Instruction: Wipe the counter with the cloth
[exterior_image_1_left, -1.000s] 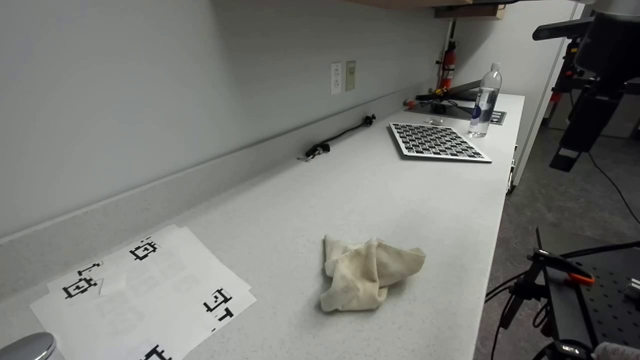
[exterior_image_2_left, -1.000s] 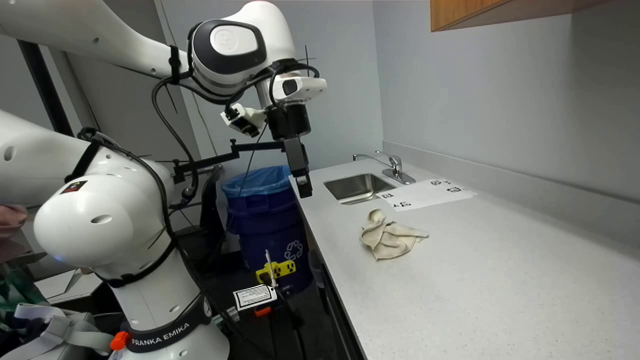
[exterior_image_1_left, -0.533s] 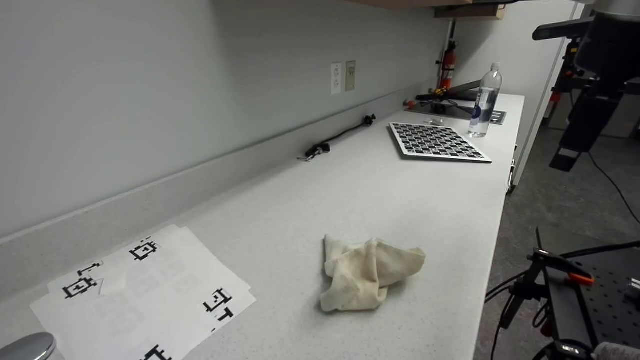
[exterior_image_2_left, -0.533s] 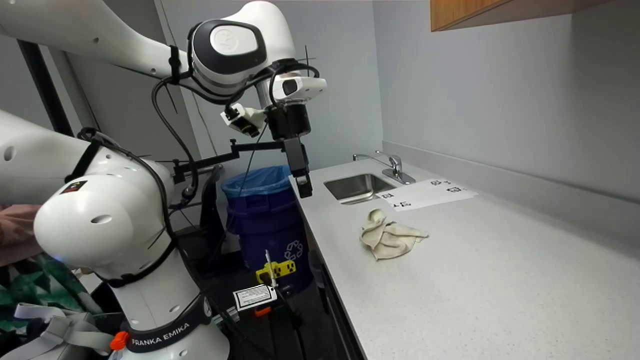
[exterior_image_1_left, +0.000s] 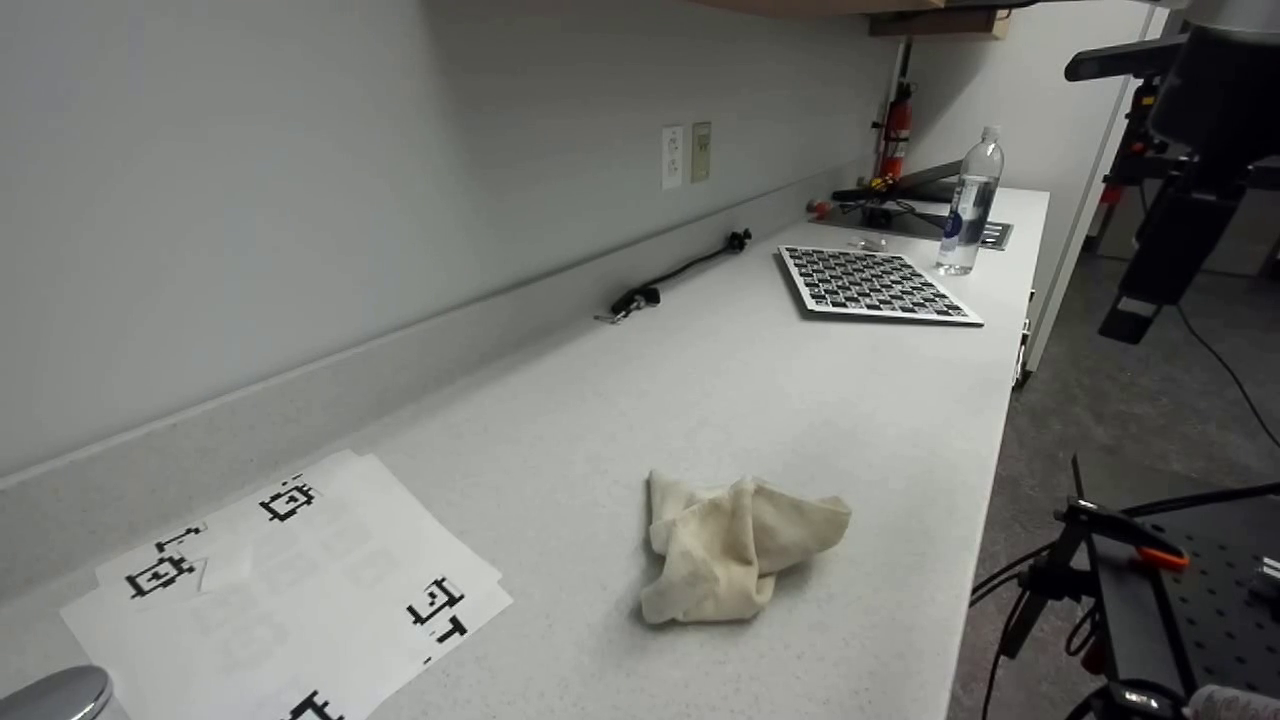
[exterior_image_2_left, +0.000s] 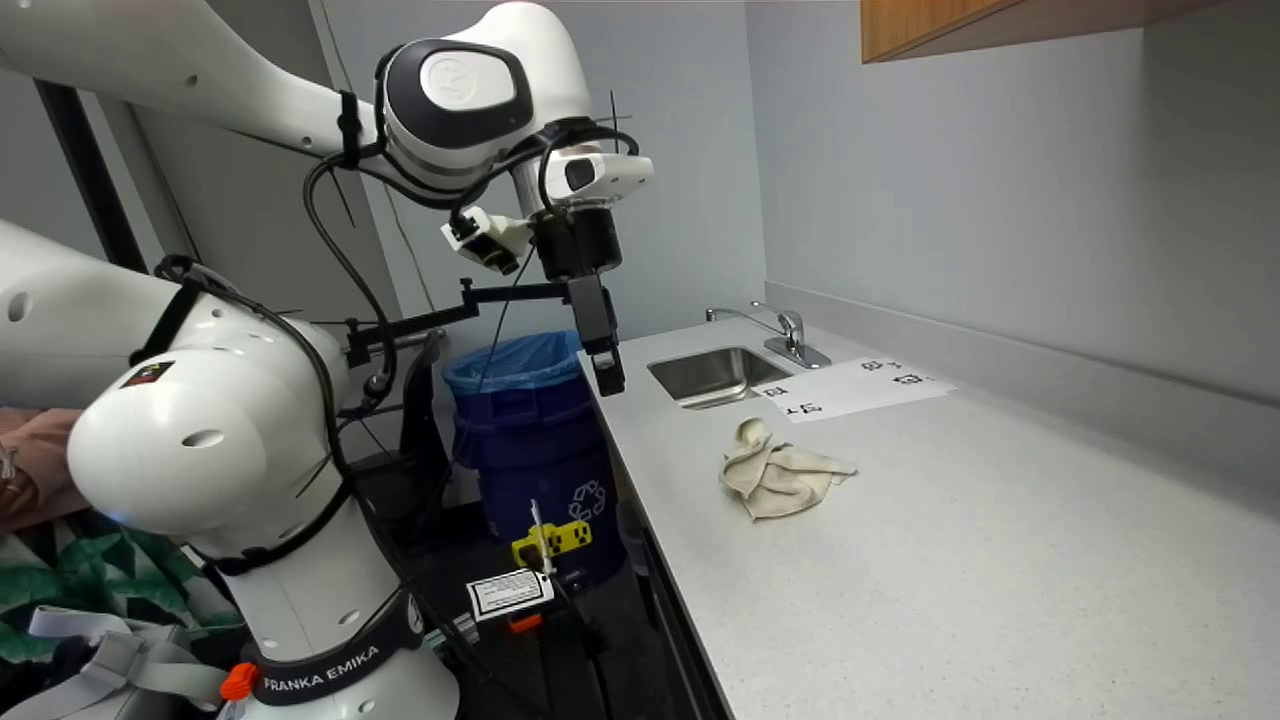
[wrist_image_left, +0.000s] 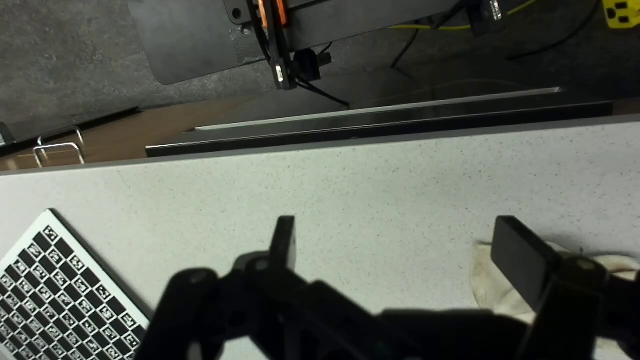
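So the cloth (exterior_image_2_left: 785, 482) was lying in a loose crumple on the surface (exterior_image_2_left: 960, 590). The pincer (wrist_image_left: 395, 230) had its fingers spread wide with nothing between them, and in an exterior view it hung in the air left of the cloth, near the front edge (exterior_image_2_left: 672, 555). The wrist view put the cloth way over to the right, partly hidden by the finger on that side, so I'd say it wasn't lined up.

My read: the step in hand was reaching the cloth and grabbing it, no wiping yet. I'd have moved across until the bunched middle sat between the fingers, come straight down, and pinched a raised fold rather than a thin corner. Low enough for a decent bite, without jamming the tips into the surface. After that, light pressure, so the fabric dragged flat instead of rolling up.

Room-wise, in an exterior view the papers (exterior_image_1_left: 300, 570) lay left of the cloth, apart from it, and a wipe that way could've scooted them along. The front edge dropped off to the right there, so I'd have kept strokes inside it. Best run looked like going far, stopping short of the checkered board (exterior_image_1_left: 880, 285) and the bottle (exterior_image_1_left: 970, 212) just beside it.
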